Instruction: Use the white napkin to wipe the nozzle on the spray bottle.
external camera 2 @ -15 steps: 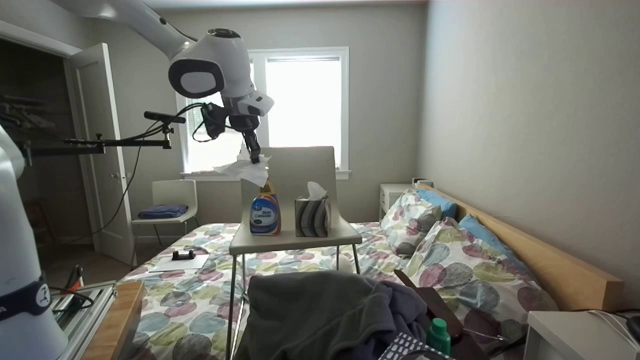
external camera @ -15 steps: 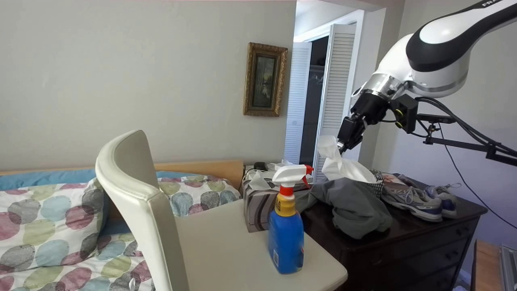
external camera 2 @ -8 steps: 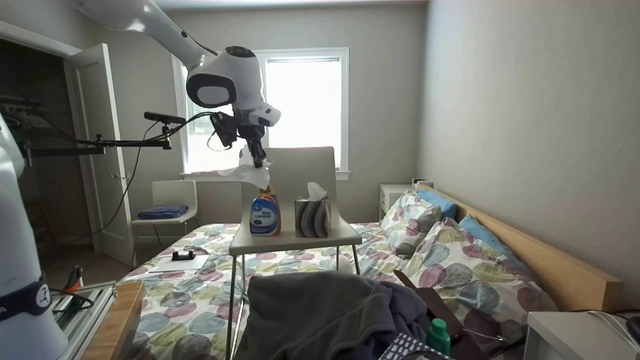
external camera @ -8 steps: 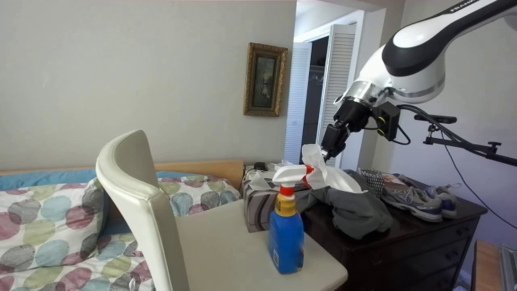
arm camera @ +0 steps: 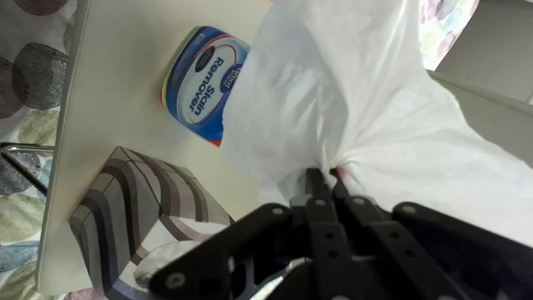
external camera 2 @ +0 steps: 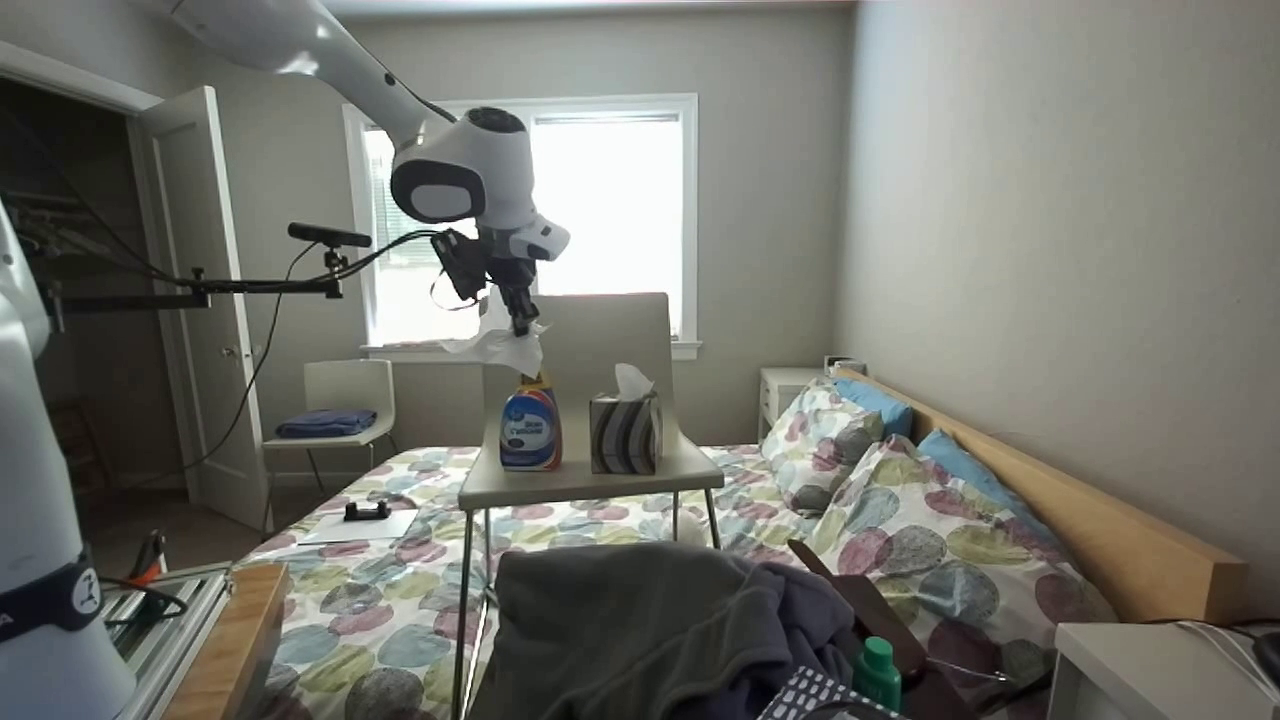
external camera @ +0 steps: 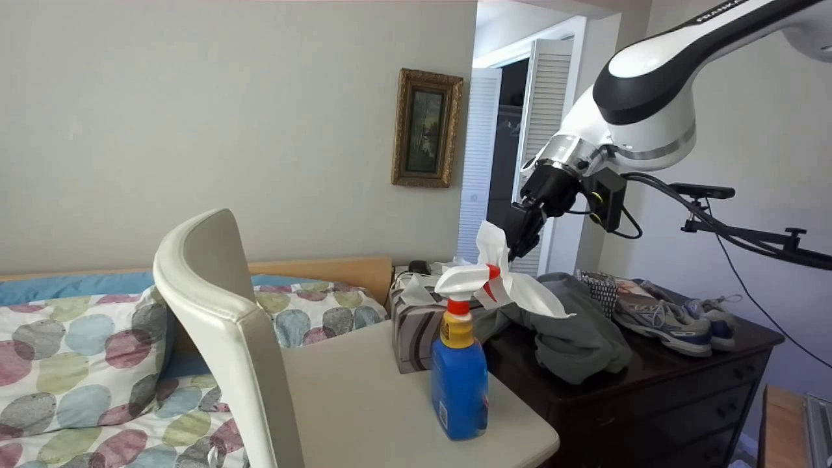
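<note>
My gripper point(arm camera: 327, 171) is shut on the crumpled white napkin point(arm camera: 416, 154), which spreads out around the fingertips. In an exterior view the gripper point(external camera: 511, 255) is just beside the spray bottle's head, and the napkin point(external camera: 533, 296) lies against or right behind the red nozzle point(external camera: 494, 273). The blue spray bottle point(external camera: 459, 387) with white-and-red head stands on the chair seat point(external camera: 364, 403). In the wrist view the napkin hides the bottle's head; a red patch shows through it by the right fingertip. The napkin point(external camera 2: 500, 347) also covers the head in an exterior view.
A striped tissue box point(external camera 2: 625, 440) stands on the seat beside the bottle. The chair's tall back point(external camera: 218, 325) rises on the far side of the seat. A dark dresser point(external camera: 650, 383) with a grey cloth point(external camera: 572, 331) and shoes stands close by. A bed lies beyond.
The gripper and napkin have moved toward the bottle, bringing the napkin to the red nozzle. The bottle's head has shifted slightly away from the gripper in the last half second.
</note>
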Tool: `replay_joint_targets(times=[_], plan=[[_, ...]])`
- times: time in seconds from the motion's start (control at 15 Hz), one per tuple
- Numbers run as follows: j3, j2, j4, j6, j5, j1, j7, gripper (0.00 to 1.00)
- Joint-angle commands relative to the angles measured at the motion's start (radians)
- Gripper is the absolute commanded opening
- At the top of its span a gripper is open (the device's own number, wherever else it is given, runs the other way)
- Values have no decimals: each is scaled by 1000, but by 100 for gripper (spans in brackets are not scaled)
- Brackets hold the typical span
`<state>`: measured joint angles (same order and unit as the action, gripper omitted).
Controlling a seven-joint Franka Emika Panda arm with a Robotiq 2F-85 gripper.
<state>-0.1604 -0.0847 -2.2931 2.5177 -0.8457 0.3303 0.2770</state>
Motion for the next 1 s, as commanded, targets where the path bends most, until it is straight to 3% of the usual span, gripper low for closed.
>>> replay_joint_targets(times=[0.0, 0.27, 0.67, 0.93], plan=[[-29, 32, 23, 17, -31, -19, 73, 1], [-49, 29, -3, 44, -2, -16, 161, 1], [-44, 0, 12, -70, -173, -24, 226, 1], [-45, -6, -7, -8, -183, -42, 214, 1]])
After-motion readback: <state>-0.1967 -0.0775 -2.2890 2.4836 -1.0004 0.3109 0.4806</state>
